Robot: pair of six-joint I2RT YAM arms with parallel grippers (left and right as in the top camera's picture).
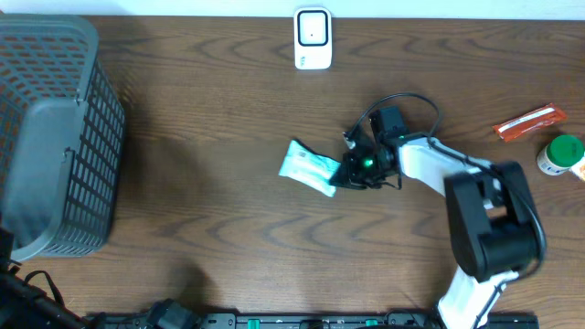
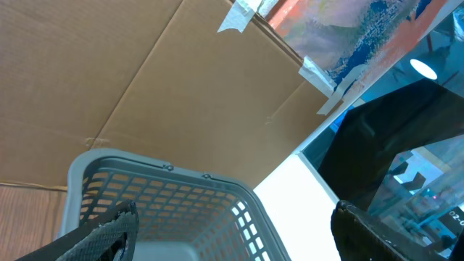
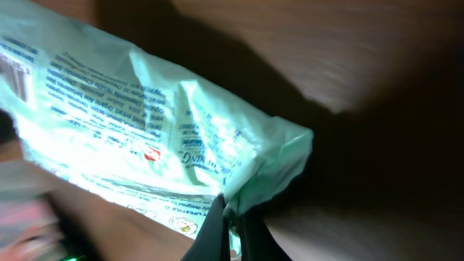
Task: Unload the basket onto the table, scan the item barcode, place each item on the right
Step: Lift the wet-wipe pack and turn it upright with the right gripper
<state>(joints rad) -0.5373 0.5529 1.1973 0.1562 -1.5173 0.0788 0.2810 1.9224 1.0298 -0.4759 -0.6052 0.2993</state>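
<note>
— What can you read on the packet (image 3: 145,123)?
— Little. From my right wrist I see rows of blue print (image 3: 94,80) across its pale green film, all too blurred to make out. One bolder run of letters may end in "NING", but I cannot be sure. A red mark (image 3: 151,154) sits among the lines, and there are dark stripes (image 3: 16,72) like a barcode at the left edge.
— And elsewhere on the worktop (image 1: 228,228)?
— The orange sachet (image 1: 530,122) and green-capped bottle (image 1: 559,153) at the right and the white device (image 1: 313,38) at the far edge are too small to read.
</note>
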